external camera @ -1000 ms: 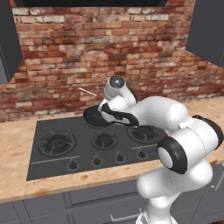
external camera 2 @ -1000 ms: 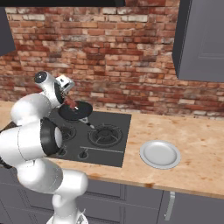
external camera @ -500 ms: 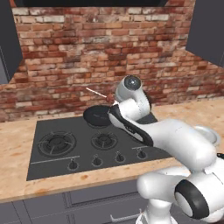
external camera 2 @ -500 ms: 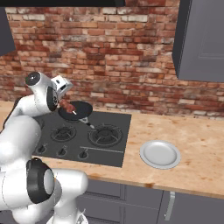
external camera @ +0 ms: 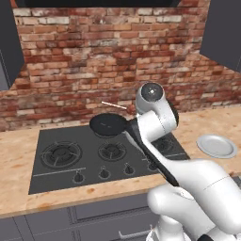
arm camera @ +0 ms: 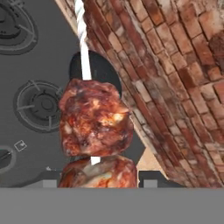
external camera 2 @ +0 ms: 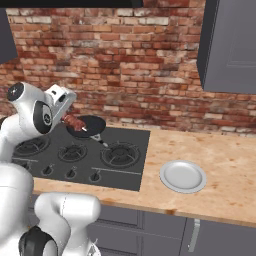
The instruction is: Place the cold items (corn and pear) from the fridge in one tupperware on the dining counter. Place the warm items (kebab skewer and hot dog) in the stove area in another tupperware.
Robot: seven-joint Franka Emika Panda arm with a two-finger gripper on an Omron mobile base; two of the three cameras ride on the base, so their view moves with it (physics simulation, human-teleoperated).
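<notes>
Pincer: the pincer (external camera 2: 69,119) is clenched on the kebab skewer (arm camera: 95,131), gripping it at the meat end — the two dark tips rise on both sides of the lowest chunk in the hand view.
Kebab skewer: it is lifted in the air above the back of the stove (external camera: 61,155), over the small black pan (external camera: 108,124); the thin pale stick points away from the hand toward the brick wall (external camera 2: 125,60). I cannot tell if the meat touches the pan rim; it seems to be clear of it.
Step in hand: my judgement is that the warm items are being collected, and the kebab is the first one to be carried.
Tupperware: no container is visible near the stove, so the target is probably elsewhere.
Plate: a round grey plate (external camera 2: 183,176) lies on the wooden counter (external camera 2: 220,165) to the right of the stove; it is not part of the task.
Next move: keep the grip firm, raise the skewer clear of the pan, then carry it to a tupperware — with care that the long stick does not hit the wall.
Risk: the stick is long and the meat may turn in the grip.
</notes>
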